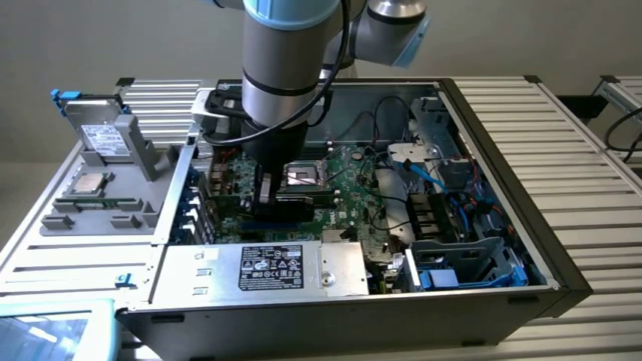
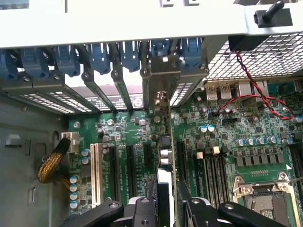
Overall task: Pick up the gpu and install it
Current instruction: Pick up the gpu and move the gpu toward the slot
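Deep inside an open computer case (image 1: 522, 128), the gripper (image 2: 168, 215) is seen closed on the gpu (image 2: 166, 151), which is held on edge between the two black fingers (image 2: 142, 213). The card is stood upright just below the gripper and runs away from it toward the rear wall of the case, where its metal bracket (image 2: 161, 78) is lined up with the row of slot openings under blue latches (image 2: 99, 56). Directly beneath the gripper, the green motherboard (image 2: 227, 123) is spread out, with black expansion slots (image 2: 130, 165) lying on either side of the held card. Whether the card's lower edge is pressed into a slot cannot be told. A white slot (image 2: 94, 170) and a braided cable (image 2: 49, 163) are found farther off on one side of the gripper; the CPU socket (image 2: 265, 198) and a twisted red-and-black wire (image 2: 255, 80) are found on the other.

From outside, the arm (image 1: 286, 60) is shown reaching straight down into the case. A power supply (image 1: 266, 267) is mounted just beside the gripper, toward the camera. Well apart from the gripper, at the exterior view's left, a grey tray (image 1: 60, 222) of parts is set on the slatted surface (image 1: 561, 113).
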{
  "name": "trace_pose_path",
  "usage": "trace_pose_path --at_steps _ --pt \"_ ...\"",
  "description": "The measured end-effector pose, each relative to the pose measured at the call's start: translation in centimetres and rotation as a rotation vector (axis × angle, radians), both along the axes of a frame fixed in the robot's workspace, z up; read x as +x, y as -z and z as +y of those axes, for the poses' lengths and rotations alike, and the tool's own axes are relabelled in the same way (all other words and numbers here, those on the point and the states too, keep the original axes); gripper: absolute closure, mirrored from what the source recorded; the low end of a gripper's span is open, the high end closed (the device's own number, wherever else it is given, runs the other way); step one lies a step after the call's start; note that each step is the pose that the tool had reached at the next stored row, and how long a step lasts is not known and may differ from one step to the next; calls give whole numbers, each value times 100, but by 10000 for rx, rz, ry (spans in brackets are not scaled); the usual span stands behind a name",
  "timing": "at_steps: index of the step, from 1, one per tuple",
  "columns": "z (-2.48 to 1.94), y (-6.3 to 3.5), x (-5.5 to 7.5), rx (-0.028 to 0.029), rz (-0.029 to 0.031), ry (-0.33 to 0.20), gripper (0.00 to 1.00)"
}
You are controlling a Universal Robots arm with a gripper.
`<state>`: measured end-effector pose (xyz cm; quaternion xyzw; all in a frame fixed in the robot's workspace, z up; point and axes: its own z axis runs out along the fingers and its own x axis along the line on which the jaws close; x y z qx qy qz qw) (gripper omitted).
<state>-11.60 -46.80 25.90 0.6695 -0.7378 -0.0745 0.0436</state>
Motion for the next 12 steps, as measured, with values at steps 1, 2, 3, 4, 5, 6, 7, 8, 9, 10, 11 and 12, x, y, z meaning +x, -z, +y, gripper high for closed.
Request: trace_pose_path --at_steps 1,2,3,4,5,6,7,8,9,10,11,12 --pt "0 1 -1 0 0 0 72" --pt "0 4 -4 1 0 0 72" --pt "0 6 -9 3 -2 1 72" --pt "0 6 -9 2 -2 0 72" --pt "0 5 -10 1 -1 -2 72" --pt "0 5 -12 1 -1 -1 72" --pt "0 6 -12 2 0 -1 72" --pt "0 6 -13 2 -1 -1 72" --pt "0 6 -13 1 0 0 72" --pt "0 12 -13 2 -1 0 72" --pt "0 19 -13 2 -1 0 72" --pt "0 21 -13 0 1 -1 72"
